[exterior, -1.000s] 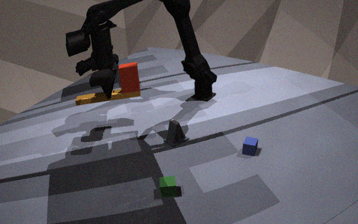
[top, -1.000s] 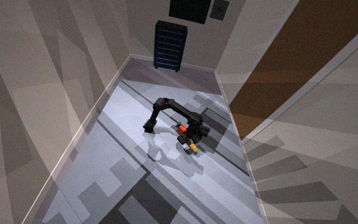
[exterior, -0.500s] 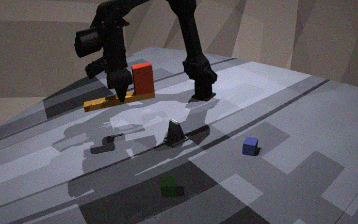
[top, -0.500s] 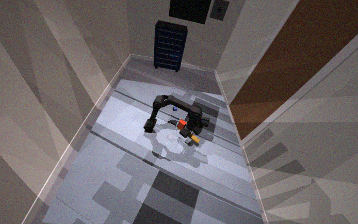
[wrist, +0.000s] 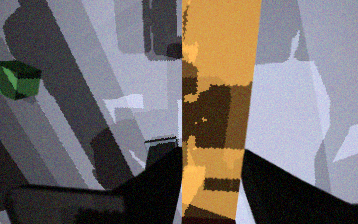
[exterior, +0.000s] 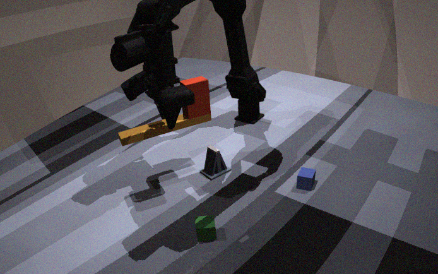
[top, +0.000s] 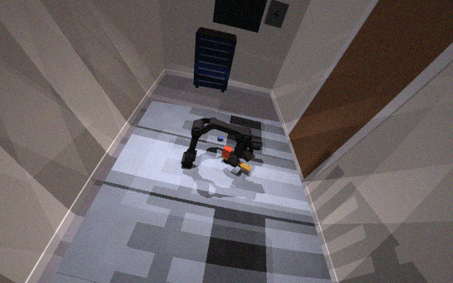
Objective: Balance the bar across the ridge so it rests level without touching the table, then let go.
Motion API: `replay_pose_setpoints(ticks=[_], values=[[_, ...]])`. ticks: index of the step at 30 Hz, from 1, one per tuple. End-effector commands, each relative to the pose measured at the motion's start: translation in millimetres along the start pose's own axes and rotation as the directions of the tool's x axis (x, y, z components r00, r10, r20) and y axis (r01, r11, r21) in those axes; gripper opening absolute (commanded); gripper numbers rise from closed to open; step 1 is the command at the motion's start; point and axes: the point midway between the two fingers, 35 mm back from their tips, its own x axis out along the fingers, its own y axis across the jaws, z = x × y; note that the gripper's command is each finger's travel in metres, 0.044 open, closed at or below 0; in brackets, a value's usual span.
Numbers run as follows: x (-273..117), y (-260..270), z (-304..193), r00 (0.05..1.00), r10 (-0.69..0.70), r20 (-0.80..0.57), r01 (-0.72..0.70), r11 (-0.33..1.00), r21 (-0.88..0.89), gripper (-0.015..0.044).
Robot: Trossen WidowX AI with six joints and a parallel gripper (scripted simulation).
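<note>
The yellow-orange bar [top: 245, 167] [exterior: 132, 134] [wrist: 225, 40] has a tall red block [top: 227, 151] [exterior: 199, 98] standing on one end. My gripper [top: 234, 162] [exterior: 170, 125] [wrist: 210, 154] is shut on the bar near its middle and holds it above the table. The small grey ridge [exterior: 211, 161] stands on the table on a flat base, apart from the bar; part of it shows in the wrist view [wrist: 161, 154] beside the left finger. The bar does not touch the ridge. Whether the bar is exactly level, I cannot tell.
A green block [exterior: 206, 231] [wrist: 15, 84] lies on the table in front of the ridge in the exterior view. A blue cube [top: 220, 138] [exterior: 306, 178] lies to the ridge's right there. The arm's base [exterior: 248, 110] stands behind the ridge. Patchy shadows cross the table.
</note>
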Motion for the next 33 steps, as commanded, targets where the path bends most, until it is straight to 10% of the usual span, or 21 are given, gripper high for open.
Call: replay_pose_setpoints(ticks=[1, 33], values=[[-0.8, 9.0, -9.0, 1.0, 0.004, 0.0, -0.004, 1.0, -0.03, 0.0], [21.7, 54.7, -44.6, 1.0, 0.008, -0.003, -0.008, 0.982, -0.188, 0.0]])
